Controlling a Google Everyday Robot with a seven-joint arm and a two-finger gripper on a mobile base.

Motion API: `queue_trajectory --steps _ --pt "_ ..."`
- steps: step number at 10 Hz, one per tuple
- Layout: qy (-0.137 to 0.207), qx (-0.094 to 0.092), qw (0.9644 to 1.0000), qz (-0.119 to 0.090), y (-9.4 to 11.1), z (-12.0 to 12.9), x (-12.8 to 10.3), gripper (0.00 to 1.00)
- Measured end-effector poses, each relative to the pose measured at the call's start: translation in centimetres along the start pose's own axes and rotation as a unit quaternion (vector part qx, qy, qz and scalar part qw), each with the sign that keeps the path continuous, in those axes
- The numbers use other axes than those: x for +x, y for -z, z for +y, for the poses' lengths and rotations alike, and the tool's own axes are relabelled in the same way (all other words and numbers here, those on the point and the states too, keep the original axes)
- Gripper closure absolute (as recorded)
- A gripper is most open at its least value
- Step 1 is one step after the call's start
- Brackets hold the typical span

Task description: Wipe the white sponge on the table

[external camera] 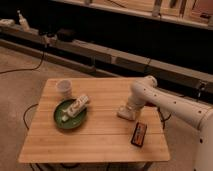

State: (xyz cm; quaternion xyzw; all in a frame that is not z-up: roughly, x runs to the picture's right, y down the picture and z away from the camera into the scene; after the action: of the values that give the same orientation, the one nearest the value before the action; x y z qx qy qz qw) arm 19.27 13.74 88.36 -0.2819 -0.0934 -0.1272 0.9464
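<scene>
Pinching the soft, light white sponge (126,113) from above in the gripper (128,109), pressing it flat near the table's (100,137) right edge.
</scene>
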Motion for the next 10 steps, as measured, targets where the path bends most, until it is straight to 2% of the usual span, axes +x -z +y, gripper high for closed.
queue_trajectory --steps 2,3,5,8,10 --pt "-0.034 0.016 0.9993 -0.007 1.0 -1.2 2.0 0.52" --pt "-0.058 0.024 0.9979 -0.013 1.7 -2.5 3.2 0.52" --pt "-0.085 0.031 0.9956 -0.024 2.1 -5.3 3.9 0.52" --pt "-0.105 0.023 0.9936 -0.034 1.4 -9.5 3.0 0.52" --pt "-0.094 0.018 0.9945 -0.043 1.2 -11.5 0.5 0.52"
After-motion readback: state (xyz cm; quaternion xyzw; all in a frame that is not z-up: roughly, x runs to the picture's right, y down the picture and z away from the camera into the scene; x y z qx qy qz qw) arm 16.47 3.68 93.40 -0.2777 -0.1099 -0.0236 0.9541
